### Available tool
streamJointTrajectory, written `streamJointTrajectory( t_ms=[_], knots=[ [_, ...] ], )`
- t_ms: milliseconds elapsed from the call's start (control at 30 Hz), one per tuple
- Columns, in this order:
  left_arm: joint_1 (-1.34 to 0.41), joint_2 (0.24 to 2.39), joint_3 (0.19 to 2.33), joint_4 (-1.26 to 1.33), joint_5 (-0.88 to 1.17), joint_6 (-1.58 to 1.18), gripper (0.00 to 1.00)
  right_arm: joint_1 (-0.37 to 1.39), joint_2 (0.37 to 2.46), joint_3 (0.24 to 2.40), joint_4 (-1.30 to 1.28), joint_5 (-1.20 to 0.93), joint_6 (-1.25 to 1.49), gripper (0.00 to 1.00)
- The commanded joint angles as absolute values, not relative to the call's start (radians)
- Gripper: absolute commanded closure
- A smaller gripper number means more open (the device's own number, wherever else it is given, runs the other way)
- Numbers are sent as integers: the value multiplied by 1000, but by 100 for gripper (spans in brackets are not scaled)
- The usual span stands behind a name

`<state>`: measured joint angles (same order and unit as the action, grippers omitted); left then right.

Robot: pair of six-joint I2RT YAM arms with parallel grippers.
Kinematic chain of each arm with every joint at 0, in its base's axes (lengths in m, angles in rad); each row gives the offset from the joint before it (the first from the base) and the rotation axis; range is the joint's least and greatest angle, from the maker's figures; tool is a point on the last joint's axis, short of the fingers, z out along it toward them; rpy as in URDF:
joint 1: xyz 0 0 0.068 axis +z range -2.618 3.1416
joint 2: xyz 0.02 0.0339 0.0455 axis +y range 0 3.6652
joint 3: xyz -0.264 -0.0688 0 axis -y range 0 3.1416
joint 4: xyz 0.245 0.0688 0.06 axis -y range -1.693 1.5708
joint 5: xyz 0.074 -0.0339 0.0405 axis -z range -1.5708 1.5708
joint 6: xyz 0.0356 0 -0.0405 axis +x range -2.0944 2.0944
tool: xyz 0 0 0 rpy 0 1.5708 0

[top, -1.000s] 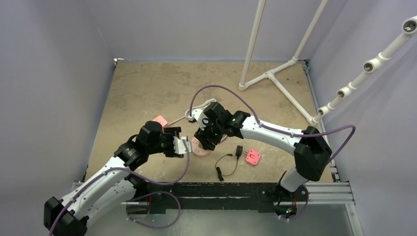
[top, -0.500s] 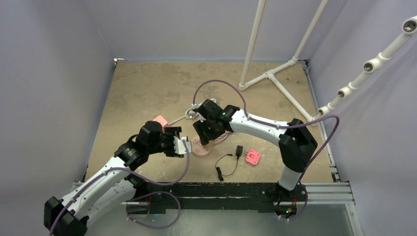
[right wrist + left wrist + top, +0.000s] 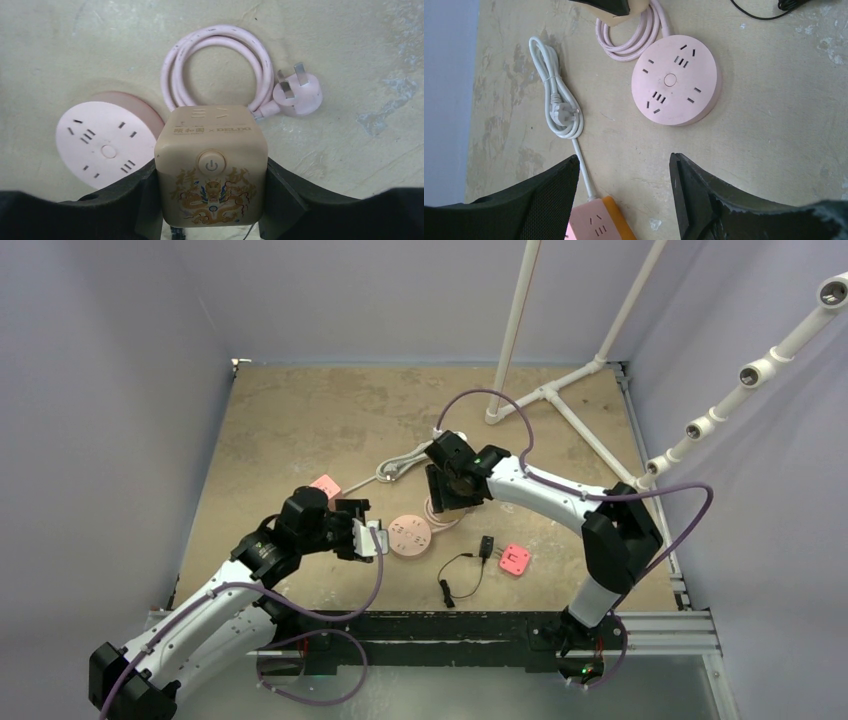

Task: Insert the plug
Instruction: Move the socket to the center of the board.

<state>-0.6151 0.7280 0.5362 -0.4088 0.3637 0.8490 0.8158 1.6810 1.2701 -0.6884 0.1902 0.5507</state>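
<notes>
My right gripper is shut on a cream cube socket with a power button and a dragon print, held above the table. Below it lie a coiled pink cable ending in a pink plug, and a round pink socket. From above, the right gripper hangs just behind and right of the round socket. My left gripper hovers open to the left of that socket, with nothing between its fingers. A white plug lies on its coiled white cable.
A pink and orange power strip lies under the left gripper, joined to the white cable. A black adapter with a thin black lead and a small pink piece lie at front right. A white pipe frame stands at the back right.
My right gripper has carried the cube socket from over the round socket toward the back right, uncovering the round socket. The left arm has stayed still.
</notes>
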Motion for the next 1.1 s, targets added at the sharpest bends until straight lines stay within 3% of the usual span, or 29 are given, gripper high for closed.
streamJointTrajectory(
  t_ms=[0, 667, 1067],
  knots=[
    [-610, 717, 542, -405, 390, 859, 35, 820, 1690, 1224, -629, 203, 543, 100],
    [-610, 658, 548, -468, 330, 902, 36, 962, 1734, 1285, -535, 11, 576, 100],
    [-564, 622, 509, -442, 224, 737, 35, 965, 1608, 1295, -467, -126, 194, 100]
  ],
)
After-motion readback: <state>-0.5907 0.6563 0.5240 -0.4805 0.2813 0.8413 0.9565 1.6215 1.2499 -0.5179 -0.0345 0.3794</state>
